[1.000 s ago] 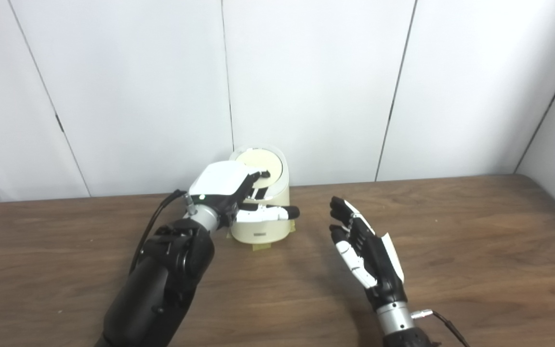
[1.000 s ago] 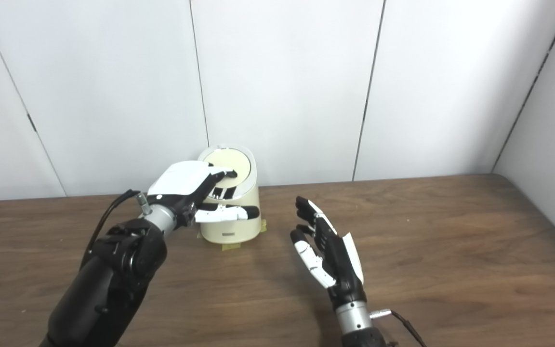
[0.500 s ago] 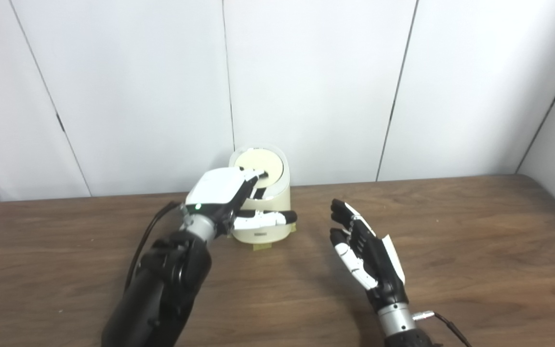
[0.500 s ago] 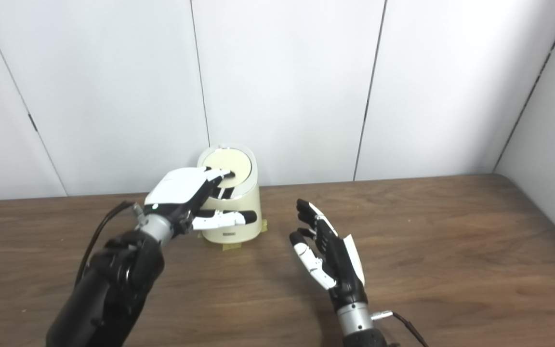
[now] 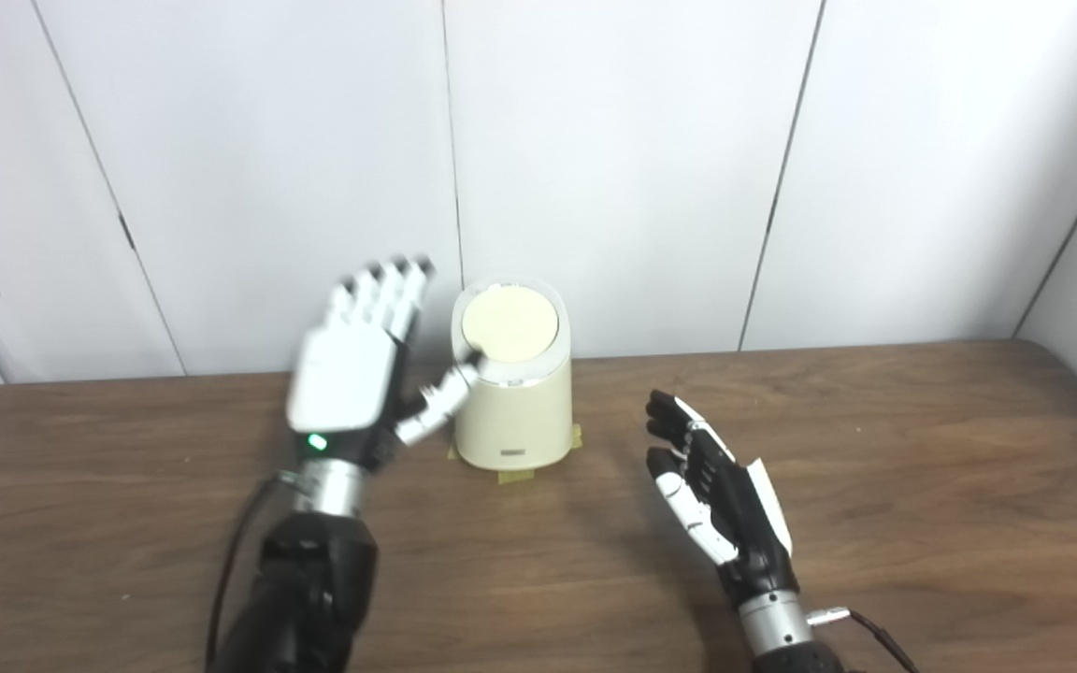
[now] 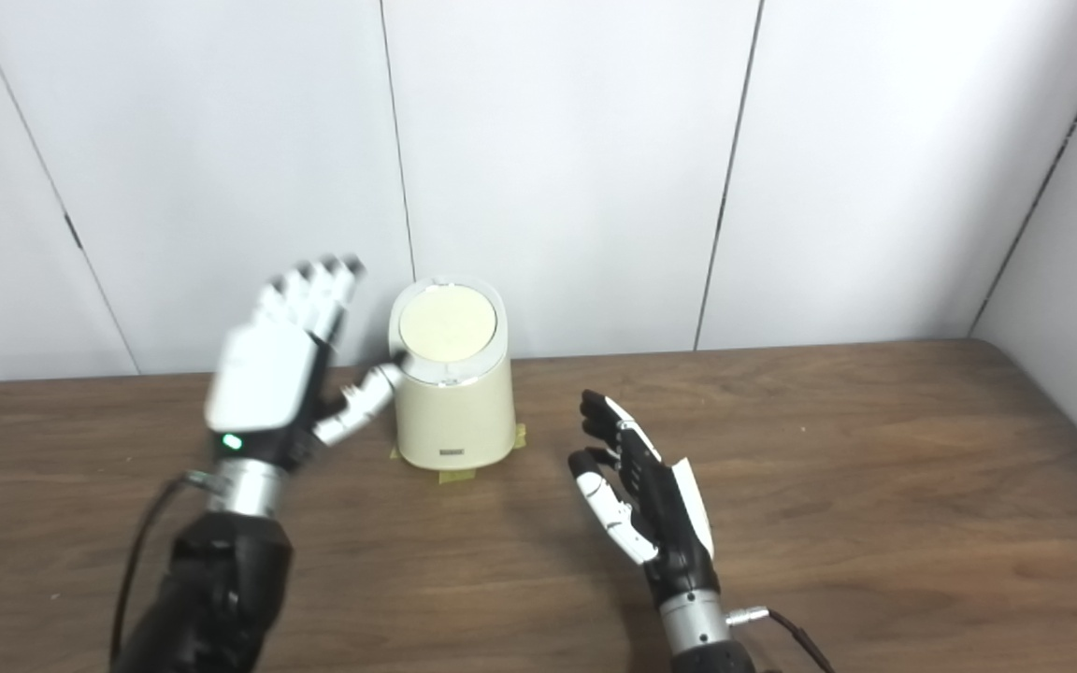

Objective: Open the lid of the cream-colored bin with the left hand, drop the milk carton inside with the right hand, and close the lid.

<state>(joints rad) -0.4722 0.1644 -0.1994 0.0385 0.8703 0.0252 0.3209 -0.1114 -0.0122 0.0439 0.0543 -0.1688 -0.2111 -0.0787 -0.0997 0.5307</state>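
Note:
The cream-colored bin (image 5: pixel 512 411) stands at the back of the table near the wall, its round lid (image 5: pixel 509 324) lying flat and shut on top. My left hand (image 5: pixel 351 374) is raised just left of the bin, open, fingers spread and pointing up, blurred with motion; its thumb tip reaches toward the bin's upper left rim. My right hand (image 5: pixel 716 495) hovers over the table to the right of the bin, open and empty, palm facing left. No milk carton shows in either view.
The brown wooden table (image 5: pixel 922 486) runs wide to the right and toward me. Tape tabs (image 5: pixel 520 475) hold the bin's base to the table. White wall panels (image 5: pixel 641 168) stand close behind the bin.
My left hand has come off the bin's lid, swung left and up, and spread its fingers. The lid now lies uncovered and shut. The right hand has barely moved.

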